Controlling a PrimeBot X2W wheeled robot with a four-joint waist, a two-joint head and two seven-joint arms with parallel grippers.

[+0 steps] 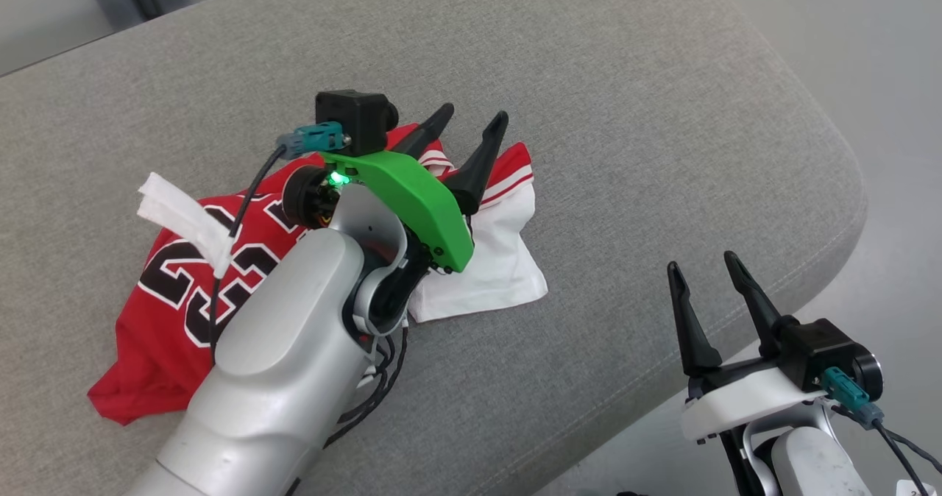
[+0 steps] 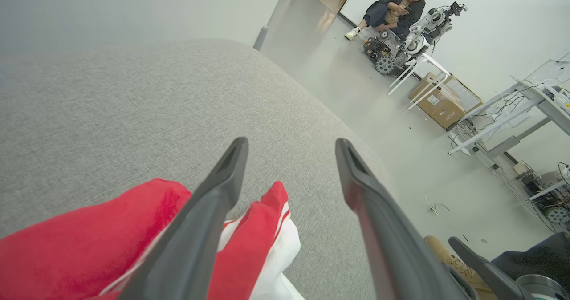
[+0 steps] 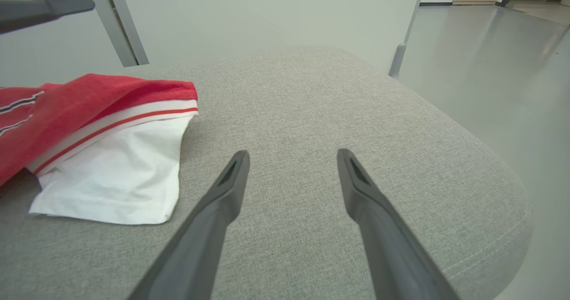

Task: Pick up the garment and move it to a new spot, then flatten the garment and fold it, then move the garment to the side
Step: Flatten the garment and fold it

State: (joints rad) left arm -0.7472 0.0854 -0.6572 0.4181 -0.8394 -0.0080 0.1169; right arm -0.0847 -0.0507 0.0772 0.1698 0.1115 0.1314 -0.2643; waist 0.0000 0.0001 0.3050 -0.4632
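Now | jersey (image 1: 169, 290) lies crumpled, unfolded, on grey worktop (image 1: 589, 76) | left pincer (image 1: 473, 117) splayed, empty, just above jersey's white-trimmed edge, probably placed to flatten it | right pincer (image 1: 703, 264) splayed, empty, well apart from jersey, leaving room.

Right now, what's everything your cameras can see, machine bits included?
garment: one, red and white, crumpled on the cushion
cushion: one, grey, under the garment
people: two, one in a dark jacket sitting on the far floor, one with just a leg and shoe in view
wheeled machines: two, dark, one beside the sitting person, one farther along the floor
cardboard box: one, brown, on the floor past the first machine
left gripper: one, dark fingers, green mount, open over the garment
right gripper: one, dark fingers, white mount, open, clear of the garment
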